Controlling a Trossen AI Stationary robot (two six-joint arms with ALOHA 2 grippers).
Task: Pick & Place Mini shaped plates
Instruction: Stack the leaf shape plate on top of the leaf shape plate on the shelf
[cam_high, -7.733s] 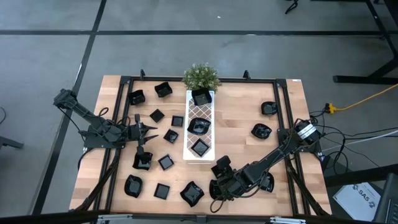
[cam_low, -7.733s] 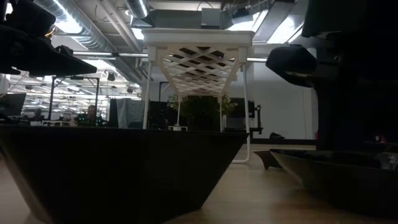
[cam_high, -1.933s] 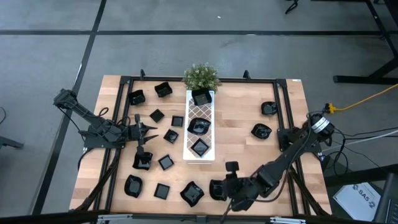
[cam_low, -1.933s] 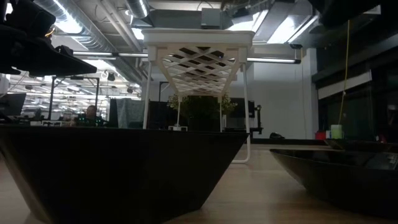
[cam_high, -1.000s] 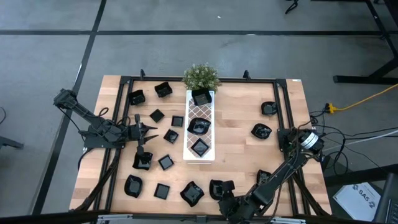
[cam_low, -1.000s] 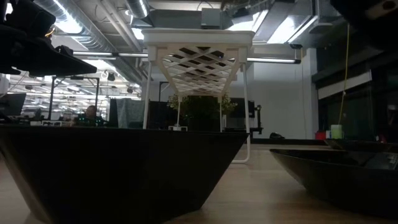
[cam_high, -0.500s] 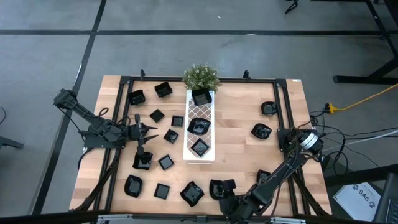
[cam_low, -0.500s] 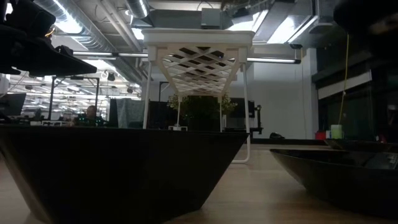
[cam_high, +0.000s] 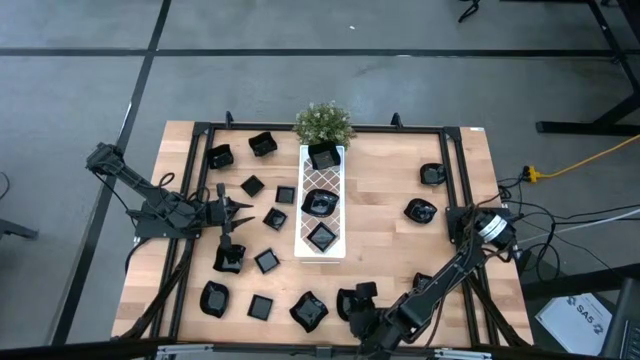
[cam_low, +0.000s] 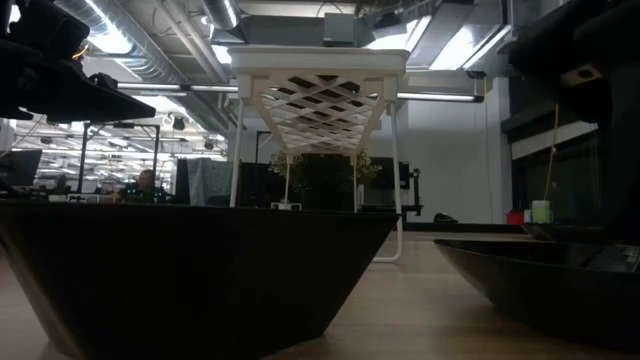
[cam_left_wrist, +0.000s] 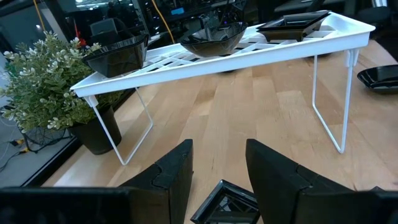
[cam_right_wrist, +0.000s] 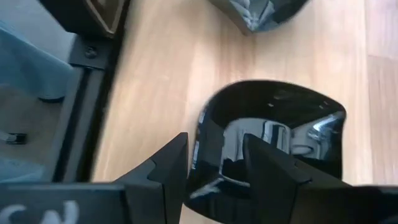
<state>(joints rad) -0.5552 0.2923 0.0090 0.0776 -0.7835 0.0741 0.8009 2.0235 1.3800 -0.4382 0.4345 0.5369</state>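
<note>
Three mini shaped plates (cam_high: 320, 204) sit in a row on the white lattice tray (cam_high: 304, 243) at the middle of the bench (cam_high: 390, 215), with the green potted plant (cam_high: 323, 122) just beyond its far end; the rest lie scattered over the wood, most left of the tray, a few on the right. One glossy wavy-rimmed plate (cam_right_wrist: 273, 140) at the near edge has the right tool (cam_high: 362, 300) over it, its fingers (cam_right_wrist: 163, 167) spread and straddling the rim, not pinching it. Well apart, the left tool (cam_high: 226, 211) hangs above the left-hand group, its fingers spread and holding nothing.
</note>
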